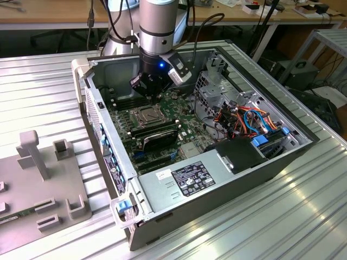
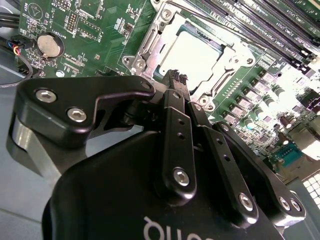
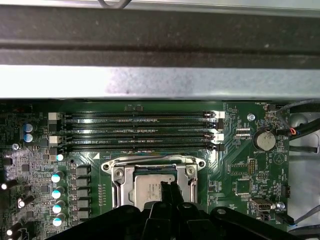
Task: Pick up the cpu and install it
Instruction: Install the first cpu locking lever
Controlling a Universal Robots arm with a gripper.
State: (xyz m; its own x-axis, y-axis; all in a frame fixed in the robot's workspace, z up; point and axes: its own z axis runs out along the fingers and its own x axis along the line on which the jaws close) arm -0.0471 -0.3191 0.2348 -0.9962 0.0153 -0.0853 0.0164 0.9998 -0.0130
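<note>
The cpu (image 2: 192, 52) seems already seated in its socket (image 3: 152, 182), my pincer (image 2: 178, 80) hanging just above it, fingers pressed together and holding nothing, the socket frame not yet closed.

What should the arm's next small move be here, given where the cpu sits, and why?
Probably a short straight lift. The cpu appears to lie flat inside the socket frame, and the gripper, shut on nothing, hangs right over it. Rising vertically should keep its tips from dragging across the chip; whether they touch it I cannot tell.
</note>
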